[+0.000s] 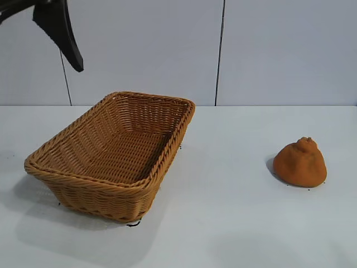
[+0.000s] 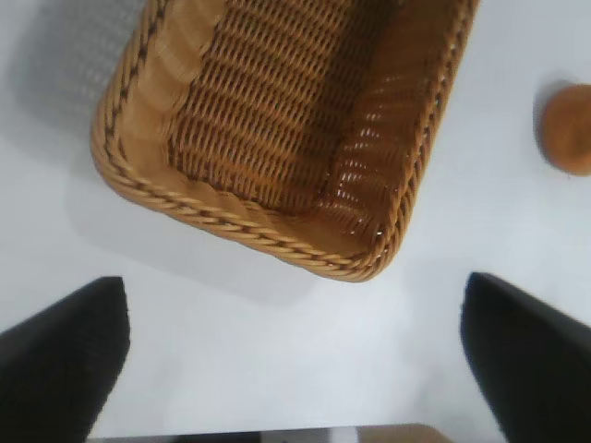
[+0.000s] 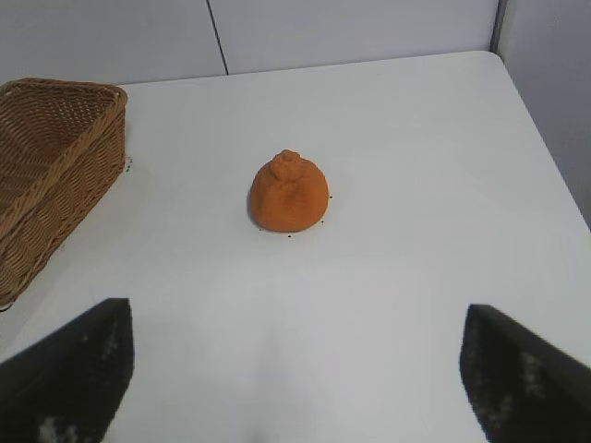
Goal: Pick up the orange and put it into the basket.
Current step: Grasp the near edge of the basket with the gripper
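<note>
Two grippers are gaping wide, holding nothing. The left gripper [image 2: 294, 351] is hovering above the basket [image 1: 146, 182]; the orange [image 1: 300, 163] is sitting well apart from the basket, before the parked right gripper [image 3: 295, 369]. Reaching across, it risks clipping the basket's rim.

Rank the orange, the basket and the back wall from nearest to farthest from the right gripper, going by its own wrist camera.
From the right gripper, open over the table:
1. The orange, sitting on the table straight ahead of the fingers.
2. The basket, off to one side; its near corner looks about as close as the orange, so those two are hard to separate.
3. The back wall, beyond the table's far edge.
</note>
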You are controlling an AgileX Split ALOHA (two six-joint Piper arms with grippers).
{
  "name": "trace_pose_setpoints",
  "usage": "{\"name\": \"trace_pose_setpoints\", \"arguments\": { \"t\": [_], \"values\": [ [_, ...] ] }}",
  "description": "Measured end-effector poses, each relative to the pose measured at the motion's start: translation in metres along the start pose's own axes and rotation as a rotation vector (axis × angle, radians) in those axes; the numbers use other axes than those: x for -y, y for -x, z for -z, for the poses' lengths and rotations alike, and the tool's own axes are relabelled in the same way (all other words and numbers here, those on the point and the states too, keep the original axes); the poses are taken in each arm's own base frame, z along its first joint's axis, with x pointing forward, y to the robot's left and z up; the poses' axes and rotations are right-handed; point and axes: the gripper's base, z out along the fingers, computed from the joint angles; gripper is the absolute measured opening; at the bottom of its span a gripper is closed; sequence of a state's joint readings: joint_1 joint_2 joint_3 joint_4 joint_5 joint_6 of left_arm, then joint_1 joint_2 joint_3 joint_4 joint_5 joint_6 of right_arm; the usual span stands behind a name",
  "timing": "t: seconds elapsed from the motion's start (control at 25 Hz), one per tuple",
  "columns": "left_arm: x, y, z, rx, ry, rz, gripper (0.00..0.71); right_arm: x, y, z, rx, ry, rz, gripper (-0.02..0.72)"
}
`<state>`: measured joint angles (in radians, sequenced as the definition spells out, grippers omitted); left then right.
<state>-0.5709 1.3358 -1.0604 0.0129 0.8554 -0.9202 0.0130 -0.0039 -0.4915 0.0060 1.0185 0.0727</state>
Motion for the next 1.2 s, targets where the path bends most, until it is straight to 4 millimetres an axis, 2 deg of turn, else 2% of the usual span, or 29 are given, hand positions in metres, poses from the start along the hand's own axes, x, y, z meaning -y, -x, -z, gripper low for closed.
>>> {"name": "trace_pose_setpoints", "arguments": {
  "t": [0.32, 0.64, 0.88, 1.2],
  "values": [
    [-0.008, 0.010, -0.043, -0.049, 0.117, 0.371, 0.697, 0.000, 0.000, 0.000, 0.000, 0.000, 0.000, 0.659],
    [-0.010, 0.008, -0.097, -0.103, 0.222, 0.596, 0.697, 0.000, 0.000, 0.000, 0.000, 0.000, 0.000, 0.659],
    [-0.011, 0.007, -0.124, -0.096, 0.243, 0.703, 0.697, 0.000, 0.000, 0.000, 0.000, 0.000, 0.000, 0.659],
    [-0.019, 0.002, -0.161, -0.111, 0.306, 0.756, 0.697, 0.000, 0.000, 0.000, 0.001, 0.000, 0.000, 0.659]
  ]
}}
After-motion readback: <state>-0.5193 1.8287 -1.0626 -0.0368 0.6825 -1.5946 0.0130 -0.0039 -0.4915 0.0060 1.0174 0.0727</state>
